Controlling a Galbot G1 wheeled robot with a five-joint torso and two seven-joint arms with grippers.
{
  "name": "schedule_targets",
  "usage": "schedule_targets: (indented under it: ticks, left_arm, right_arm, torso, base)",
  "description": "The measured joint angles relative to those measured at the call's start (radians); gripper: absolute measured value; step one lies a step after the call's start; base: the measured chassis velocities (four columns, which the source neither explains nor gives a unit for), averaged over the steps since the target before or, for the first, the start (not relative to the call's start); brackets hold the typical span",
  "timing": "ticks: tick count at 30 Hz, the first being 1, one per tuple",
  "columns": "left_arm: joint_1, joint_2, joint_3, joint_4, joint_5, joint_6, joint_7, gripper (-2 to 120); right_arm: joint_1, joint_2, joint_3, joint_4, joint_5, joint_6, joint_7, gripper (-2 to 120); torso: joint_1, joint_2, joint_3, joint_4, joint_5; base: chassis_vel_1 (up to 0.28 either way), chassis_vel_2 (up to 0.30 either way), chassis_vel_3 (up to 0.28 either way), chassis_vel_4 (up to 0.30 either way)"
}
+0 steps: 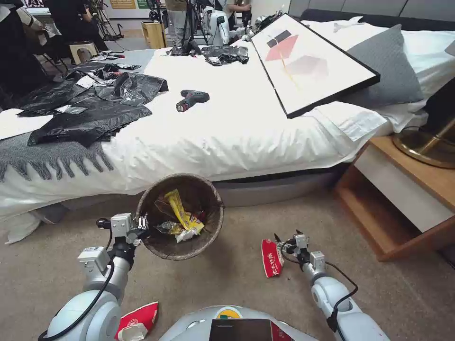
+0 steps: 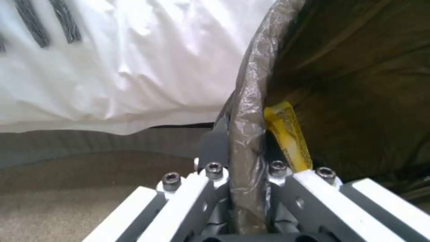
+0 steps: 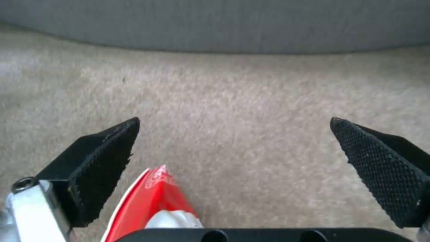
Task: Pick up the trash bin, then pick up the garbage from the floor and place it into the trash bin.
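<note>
The trash bin [image 1: 214,201], lined with a dark bag, is tilted toward me just in front of the bed. My left gripper [image 1: 142,223] is shut on its left rim [image 2: 245,111]. Inside lie yellow snack wrappers [image 1: 182,214], below the rim. To the bin's right, my right gripper [image 1: 286,242] is open, low over the carpet beside a crushed red-and-white cup [image 1: 271,257]. In the right wrist view that cup [image 3: 157,198] lies between the pads [image 3: 107,164], close to one of them. Another crushed red cup [image 1: 138,318] lies by my base.
A bed with a white sheet [image 1: 227,137] spans the view behind the bin, carrying black plastic sheets [image 1: 90,113], a power drill [image 1: 192,99] and a framed picture [image 1: 313,61]. A wooden nightstand [image 1: 403,199] stands at the right. Open carpet [image 1: 227,279] lies between the arms.
</note>
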Motion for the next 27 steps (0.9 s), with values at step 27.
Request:
schedule_targets:
  ticks: [27]
  left_arm:
    - [0.002,-0.006,-0.004,0.002,0.003,-0.006,0.002,0]
  right_arm:
    - [0.035,0.05,-0.118,-0.114,-0.003,-0.005,0.046,100]
  torso:
    - [0.0,0.0,0.0,0.0,-0.0005]
  base:
    - [0.0,0.0,0.0,0.0]
